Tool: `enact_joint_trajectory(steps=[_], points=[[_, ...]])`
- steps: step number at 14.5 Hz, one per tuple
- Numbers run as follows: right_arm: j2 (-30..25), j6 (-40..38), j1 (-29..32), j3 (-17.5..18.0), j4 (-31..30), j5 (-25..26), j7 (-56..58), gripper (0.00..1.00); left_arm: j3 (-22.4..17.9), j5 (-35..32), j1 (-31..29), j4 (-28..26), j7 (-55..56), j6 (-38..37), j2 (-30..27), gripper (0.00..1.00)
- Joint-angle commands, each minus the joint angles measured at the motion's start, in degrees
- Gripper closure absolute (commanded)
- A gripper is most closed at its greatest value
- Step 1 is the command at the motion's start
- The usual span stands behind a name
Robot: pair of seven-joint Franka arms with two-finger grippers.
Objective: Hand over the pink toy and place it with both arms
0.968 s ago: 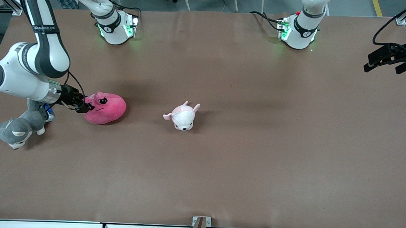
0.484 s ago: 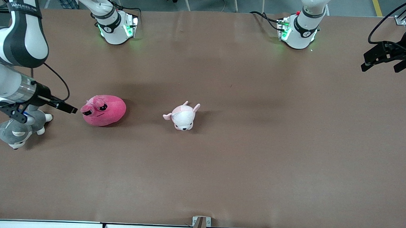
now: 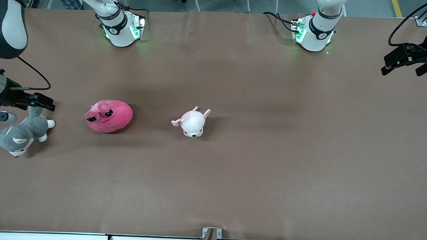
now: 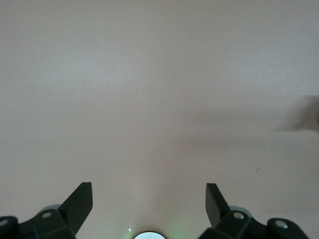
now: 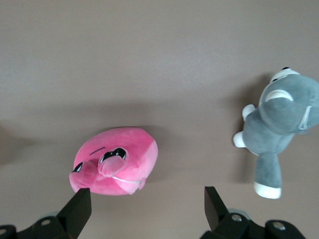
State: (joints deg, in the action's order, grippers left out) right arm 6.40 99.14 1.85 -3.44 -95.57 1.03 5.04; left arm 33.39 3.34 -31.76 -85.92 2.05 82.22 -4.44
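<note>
The pink toy [image 3: 109, 116], a hot-pink rounded plush with dark sleepy eyes, lies on the brown table [image 3: 232, 177] toward the right arm's end. It also shows in the right wrist view [image 5: 115, 162], lying free. My right gripper [image 3: 46, 103] is open and empty, up over the table's end beside a grey plush and well apart from the toy; its own view [image 5: 147, 209] shows nothing between its fingers. My left gripper [image 3: 401, 68] is open and empty over the left arm's end of the table, and its own view [image 4: 149, 204] shows only bare table.
A small pale pink-and-white animal plush [image 3: 192, 122] lies near the table's middle. A grey-and-white plush [image 3: 19, 134] lies at the right arm's end, seen also in the right wrist view [image 5: 279, 124]. The two arm bases [image 3: 121, 29] [image 3: 313, 33] stand at the table's back edge.
My right gripper has let go of the pink toy and drawn away from it toward the right arm's end of the table. The toy has settled in place. The left gripper has barely moved.
</note>
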Motion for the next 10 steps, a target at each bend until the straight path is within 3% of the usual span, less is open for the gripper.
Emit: enact_joint_trajectory(steps=[1, 7, 8, 10], points=[[1.33, -2.64, 0.35, 0.72, 3.89, 2.39, 0.93, 0.0, 0.09, -0.35, -0.67, 0.66, -1.35, 0.66, 0.47, 0.0], [0.99, -6.48, 0.08, 0.89, 7.59, 2.23, 0.41, 0.0, -2.8, -0.79, 1.51, 3.31, -1.0, 0.58, 3.12, 0.0], [0.9, -9.29, 0.08, 0.98, 7.51, 1.88, 0.41, 0.0, -5.33, -0.97, 4.05, 3.31, -0.91, 0.58, 3.12, 0.0], [0.37, -11.77, -0.36, 1.24, 6.55, 1.78, 0.32, 0.0, -14.1, -1.06, 12.91, 3.31, -0.82, 0.4, 3.12, 0.0]])
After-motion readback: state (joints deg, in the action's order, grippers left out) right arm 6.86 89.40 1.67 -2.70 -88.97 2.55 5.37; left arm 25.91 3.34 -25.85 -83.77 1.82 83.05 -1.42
